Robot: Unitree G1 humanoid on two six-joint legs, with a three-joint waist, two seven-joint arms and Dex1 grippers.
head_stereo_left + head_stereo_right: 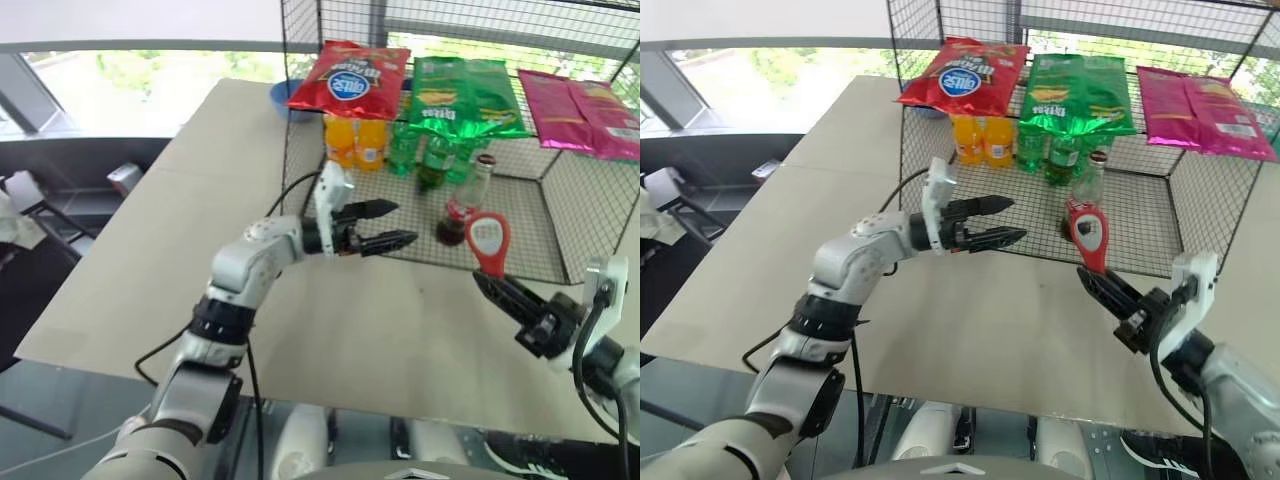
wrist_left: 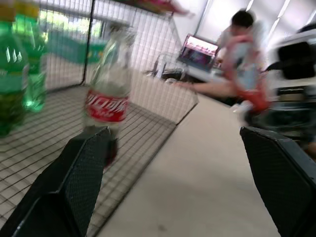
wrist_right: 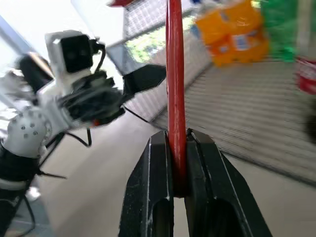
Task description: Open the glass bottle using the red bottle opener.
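The left tool (image 1: 385,226) gapes empty beside the glass bottle (image 1: 466,203), upright on the wire rack (image 1: 560,190). Glass is slick and breakable; grasp its body. The right tool (image 1: 490,284) clamps the stiff red bottle opener (image 1: 488,243) by its handle.

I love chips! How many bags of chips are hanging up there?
3. A red chip bag hangs at the left of the wire rack, a green chip bag in the middle, and a pink chip bag at the right. More could be hidden past the picture's edge.
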